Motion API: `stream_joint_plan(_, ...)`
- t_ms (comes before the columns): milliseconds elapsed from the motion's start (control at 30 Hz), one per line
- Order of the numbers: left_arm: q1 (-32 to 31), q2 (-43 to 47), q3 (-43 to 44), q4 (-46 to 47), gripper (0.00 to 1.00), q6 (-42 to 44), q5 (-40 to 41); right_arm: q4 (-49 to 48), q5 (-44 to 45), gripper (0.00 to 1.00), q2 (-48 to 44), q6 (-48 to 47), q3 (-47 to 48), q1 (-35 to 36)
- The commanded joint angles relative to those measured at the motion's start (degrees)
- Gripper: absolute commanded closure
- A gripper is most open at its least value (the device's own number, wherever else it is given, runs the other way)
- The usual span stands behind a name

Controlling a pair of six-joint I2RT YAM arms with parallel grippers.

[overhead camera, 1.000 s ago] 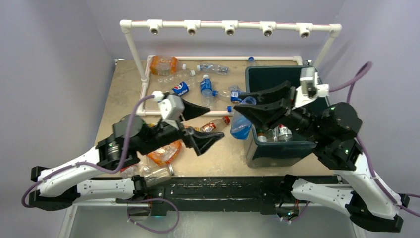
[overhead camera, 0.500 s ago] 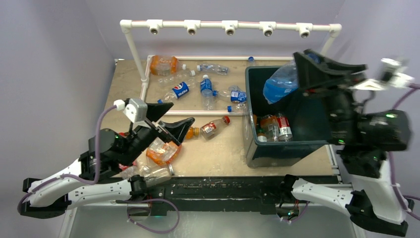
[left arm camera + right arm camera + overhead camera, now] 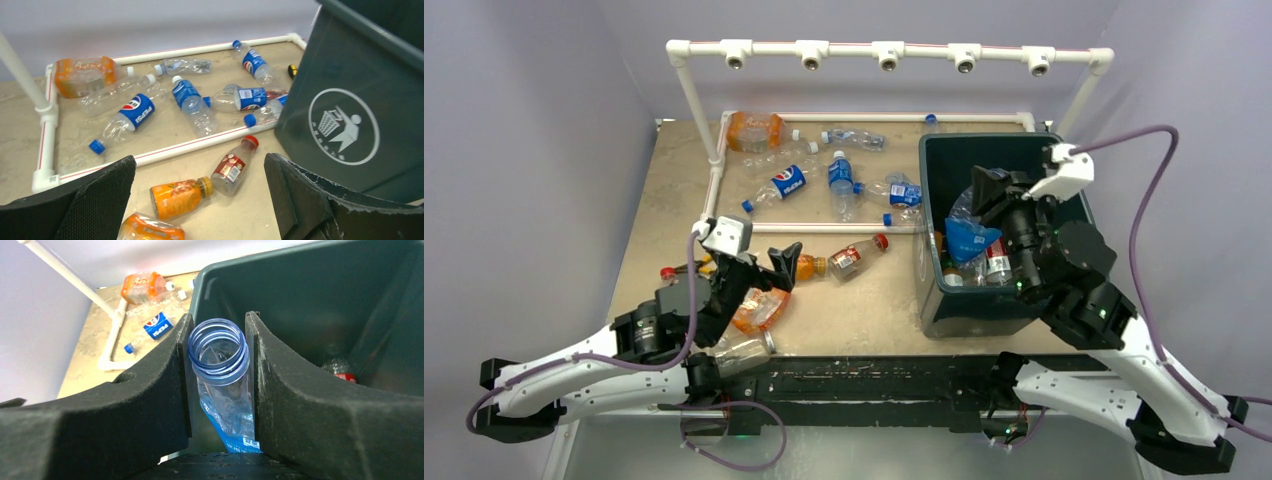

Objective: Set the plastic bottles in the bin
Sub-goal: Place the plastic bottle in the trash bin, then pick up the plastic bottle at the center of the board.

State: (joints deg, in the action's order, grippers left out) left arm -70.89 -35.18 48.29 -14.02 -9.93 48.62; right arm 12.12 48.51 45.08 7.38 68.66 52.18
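My right gripper (image 3: pixel 986 208) (image 3: pixel 218 322) is shut on a crushed blue bottle (image 3: pixel 970 238) (image 3: pixel 222 385), its open mouth up between the pads, hanging inside the dark green bin (image 3: pixel 984 300) (image 3: pixel 310 295). Other bottles (image 3: pixel 994 262) lie on the bin floor. My left gripper (image 3: pixel 769 268) (image 3: pixel 200 160) is open and empty, above an orange bottle (image 3: pixel 177 197) (image 3: pixel 809 267) and a red-capped clear bottle (image 3: pixel 232 167) (image 3: pixel 856 256). A crushed orange bottle (image 3: pixel 759 308) (image 3: pixel 150 227) lies under it. Several more bottles, one of them a Pepsi bottle (image 3: pixel 786 181) (image 3: pixel 131 111), lie farther back.
A white pipe frame (image 3: pixel 824 228) (image 3: pixel 165 150) on the table rings the far bottles, and a pipe rail (image 3: pixel 887 50) stands over the back. A yellow-black screwdriver (image 3: pixel 291 71) lies by the bin's far left corner. A clear bottle (image 3: pixel 744 348) rests at the near table edge.
My right arm carried the blue bottle from left of the bin, up over its left rim, then down inside it. My left gripper moved to the left and lower, staying open.
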Motion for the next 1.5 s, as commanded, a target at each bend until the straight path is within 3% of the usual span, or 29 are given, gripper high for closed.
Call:
stream_joint_plan(0,0.0,1.5,-2.9,2.1,0.01,-1.3,4.4,3.3,1.6,1.0,-3.0,6.5,-2.1,0.0)
stream_joint_plan(100,0.0,2.2,-3.7,2.1,0.01,-2.0,7.1,8.1,0.0,1.0,-3.1,9.5,-1.4,-0.1)
stream_joint_plan(133,0.0,2.5,-3.8,1.8,0.01,-2.3,8.3,9.1,-0.8,0.92,-3.1,10.2,-1.2,-0.1)
stream_joint_plan(167,0.0,2.8,-4.1,1.7,0.01,-2.6,9.5,9.6,-1.8,0.77,-3.2,10.4,-1.1,-0.1)
stream_joint_plan(200,0.0,3.2,-4.4,1.6,0.01,-3.0,10.9,10.1,-2.6,0.52,-3.2,10.7,-1.0,-0.1)
stream_joint_plan(267,0.0,3.9,-5.0,1.5,0.01,-3.6,13.2,11.3,-4.2,0.27,-3.1,11.4,0.0,0.0)
stream_joint_plan(400,0.0,4.8,-5.1,-0.4,0.01,-5.1,16.3,12.1,-7.5,0.1,-3.1,12.1,2.0,0.0)
stream_joint_plan(467,0.0,4.9,-5.4,-2.0,0.01,-7.4,19.4,12.0,-10.5,0.08,-3.2,11.9,3.1,0.0)
stream_joint_plan(633,0.0,4.2,-5.5,-5.8,0.01,-10.7,22.6,0.2,-32.1,0.08,-8.6,7.1,-0.5,0.0)
stream_joint_plan(733,0.0,1.1,-3.8,-12.0,0.01,-14.8,20.3,-2.6,-42.0,0.09,-10.0,6.5,-0.9,0.0)
stream_joint_plan(833,0.0,-4.6,0.4,-19.6,0.01,-19.2,16.2,-2.6,-45.5,0.09,-10.7,6.7,-1.1,0.0)
stream_joint_plan(1033,0.0,-20.4,6.5,-21.5,0.01,-16.6,0.9,-3.6,-46.4,0.09,-12.4,6.4,-4.0,0.0)
stream_joint_plan(1167,1.8,-28.9,8.4,-15.3,0.01,-9.8,-8.4,-2.9,-47.1,0.09,-12.6,6.4,-4.1,0.0)
stream_joint_plan(1367,19.7,-42.0,15.5,-13.7,0.03,-4.7,-38.7,-1.2,-47.7,0.1,-13.5,6.4,-2.8,0.0)
stream_joint_plan(1467,22.0,-46.3,18.4,-12.8,0.01,-1.8,-42.9,-0.8,-47.6,0.1,-14.5,6.4,-3.1,0.0)
